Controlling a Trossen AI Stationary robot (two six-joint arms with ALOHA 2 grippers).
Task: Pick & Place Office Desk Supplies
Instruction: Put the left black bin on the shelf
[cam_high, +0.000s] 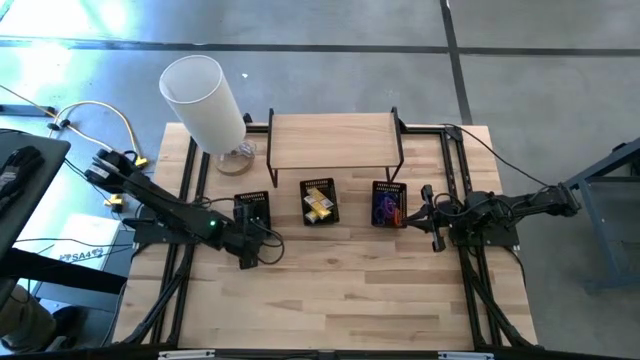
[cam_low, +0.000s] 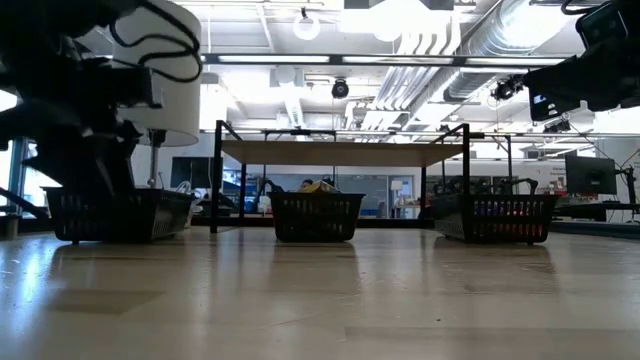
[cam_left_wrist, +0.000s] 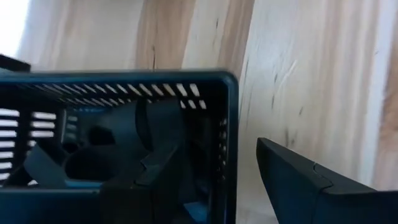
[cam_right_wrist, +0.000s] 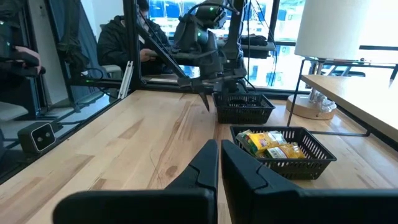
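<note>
Three black mesh baskets stand in a row on the wooden table. The left basket (cam_high: 253, 208) (cam_left_wrist: 124, 87) holds small black clip-like pieces, the middle basket (cam_high: 320, 201) (cam_right_wrist: 283, 146) yellow and white blocks, and the right basket (cam_high: 389, 203) coloured band loops. My left gripper (cam_high: 249, 243) (cam_right_wrist: 203, 93) is open at the left basket's near corner. One finger (cam_left_wrist: 305, 180) stands outside the basket's wall; the other is lost among the dark shapes inside. My right gripper (cam_right_wrist: 219, 163) (cam_high: 428, 218) is shut, level above the table just right of the right basket.
A tall white cylinder (cam_high: 205, 98) on a glass foot stands at the far left corner. A low wooden shelf (cam_high: 335, 140) on black legs spans behind the baskets. Bare tabletop (cam_high: 340, 290) lies on the near side. A person sits beyond the table's left edge (cam_right_wrist: 118, 37).
</note>
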